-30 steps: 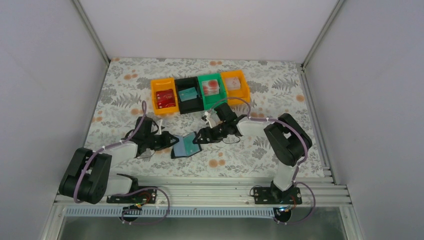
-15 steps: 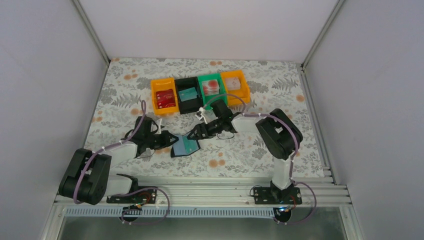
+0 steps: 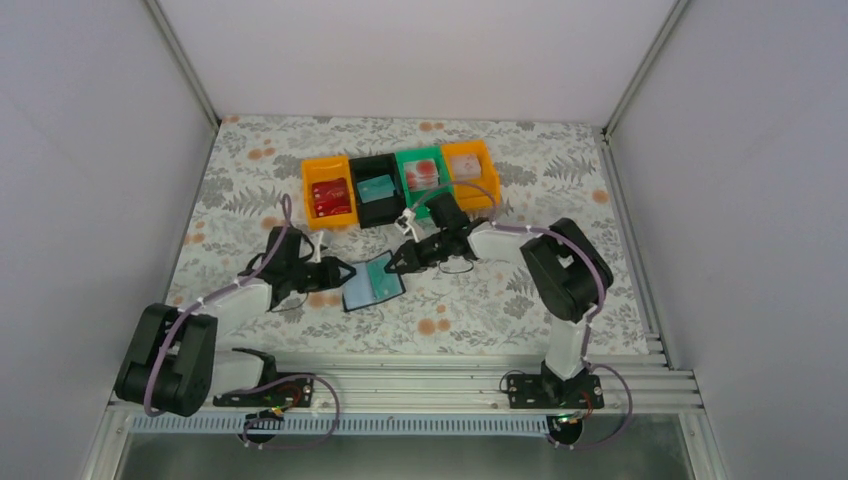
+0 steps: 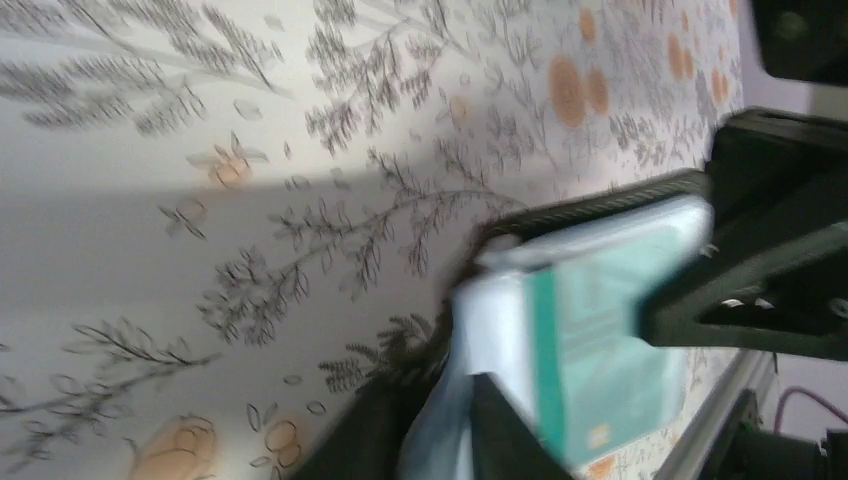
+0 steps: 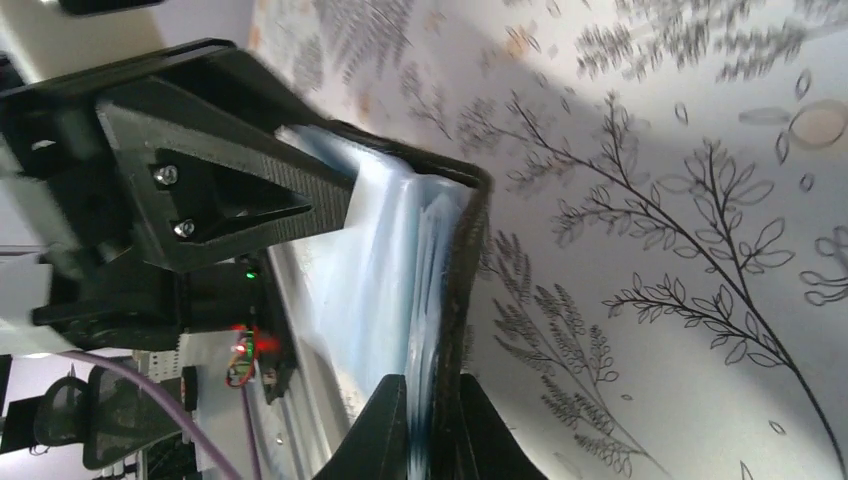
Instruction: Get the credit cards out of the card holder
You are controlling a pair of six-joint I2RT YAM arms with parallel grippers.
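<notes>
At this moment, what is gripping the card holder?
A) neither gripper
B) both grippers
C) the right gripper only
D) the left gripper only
C: only the right gripper pinches an edge of the open card holder, and the right wrist view shows its fingers closed on it; the left gripper is opening at the opposite edge.

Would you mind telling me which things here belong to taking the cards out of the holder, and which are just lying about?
In the job: card holder, open, clamped on one side by the right gripper, with the left gripper opening at the other; teal credit card showing inside it.
Just lying about: left orange bin, black bin, green bin, right orange bin, in a row behind.
</notes>
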